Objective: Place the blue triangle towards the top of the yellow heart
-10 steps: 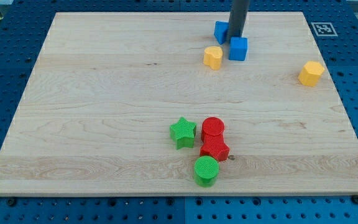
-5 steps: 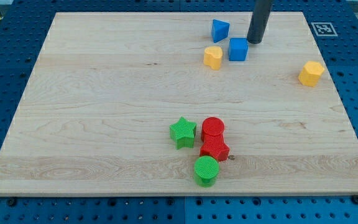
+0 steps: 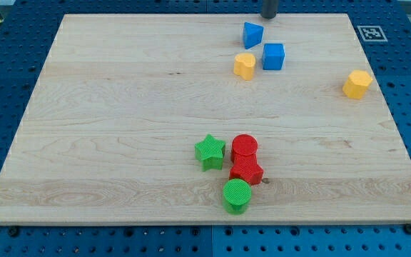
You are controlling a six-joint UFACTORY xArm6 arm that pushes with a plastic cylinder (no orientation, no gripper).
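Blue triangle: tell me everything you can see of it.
The blue triangle is a small solid wedge-shaped block, bright blue with a matte, plastic-looking surface and a slightly darker side face. It rests flat on the wooden board near the view's top, right of centre. It touches nothing: the yellow heart lies just below it, the blue cube below and to the view's right, both apart from it. My tip stands above it at the board's top edge, clear of it.
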